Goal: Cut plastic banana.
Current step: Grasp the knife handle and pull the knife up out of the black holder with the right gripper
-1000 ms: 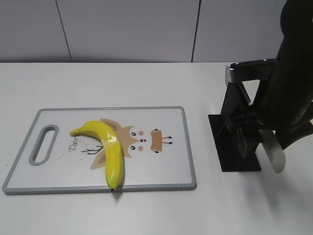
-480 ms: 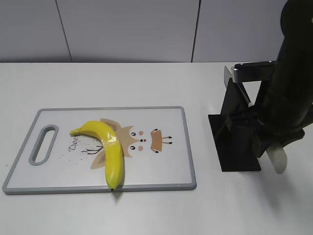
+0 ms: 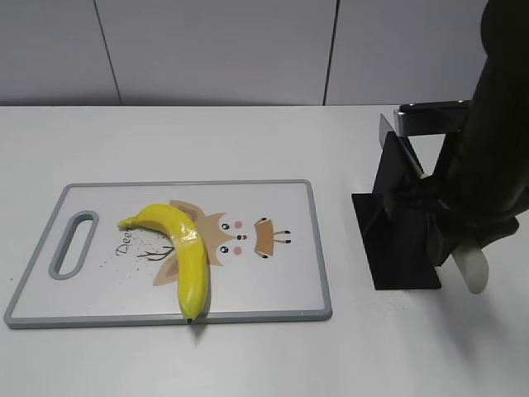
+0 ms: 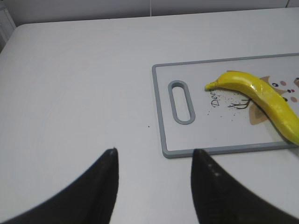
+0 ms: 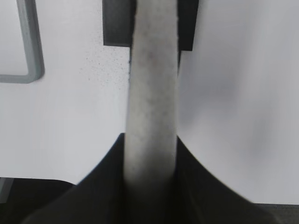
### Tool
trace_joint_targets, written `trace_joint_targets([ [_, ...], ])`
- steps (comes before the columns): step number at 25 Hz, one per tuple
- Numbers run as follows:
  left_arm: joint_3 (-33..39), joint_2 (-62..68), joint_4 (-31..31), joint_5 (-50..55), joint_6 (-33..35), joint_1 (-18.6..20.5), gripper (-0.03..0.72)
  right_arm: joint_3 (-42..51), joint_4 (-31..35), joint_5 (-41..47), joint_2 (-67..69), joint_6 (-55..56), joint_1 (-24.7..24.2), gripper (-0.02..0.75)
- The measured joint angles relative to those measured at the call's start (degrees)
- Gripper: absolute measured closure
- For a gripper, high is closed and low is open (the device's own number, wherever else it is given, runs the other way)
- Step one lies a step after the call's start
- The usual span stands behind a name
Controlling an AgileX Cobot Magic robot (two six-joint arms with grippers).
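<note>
The plastic banana (image 3: 183, 248) is glossy yellow and curved. It lies on the left half of the white cutting board (image 3: 281, 289), dark tip at the near edge. It also shows in the left wrist view (image 4: 261, 95). My left gripper (image 4: 154, 151) is open and empty over bare table, just off the board's handle-end corner (image 4: 168, 151). My right gripper (image 5: 150, 137) is shut on a pale grey-white knife (image 5: 153, 84), which sticks out beyond the fingers. In the exterior view the knife's pale end (image 3: 473, 271) hangs below the right gripper (image 3: 455, 240), beside the black knife stand (image 3: 397, 240).
The board has a grey rim, a handle slot (image 3: 73, 242) at its left end and a cartoon print (image 3: 240, 236). The black stand is on the table right of the board, with a metal-tipped part (image 3: 426, 114) at its top. A board corner (image 5: 29, 70) shows in the right wrist view.
My right arm has barely moved by the stand, holding the pale knife. The banana and board have not moved.
</note>
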Motion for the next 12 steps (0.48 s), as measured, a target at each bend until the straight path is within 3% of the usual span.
trace_joint_targets([
  [12, 0.00, 0.00, 0.00, 0.00, 0.00, 0.00, 0.199, 0.00, 0.70, 1.16, -9.21, 0.43, 0.06, 0.549],
])
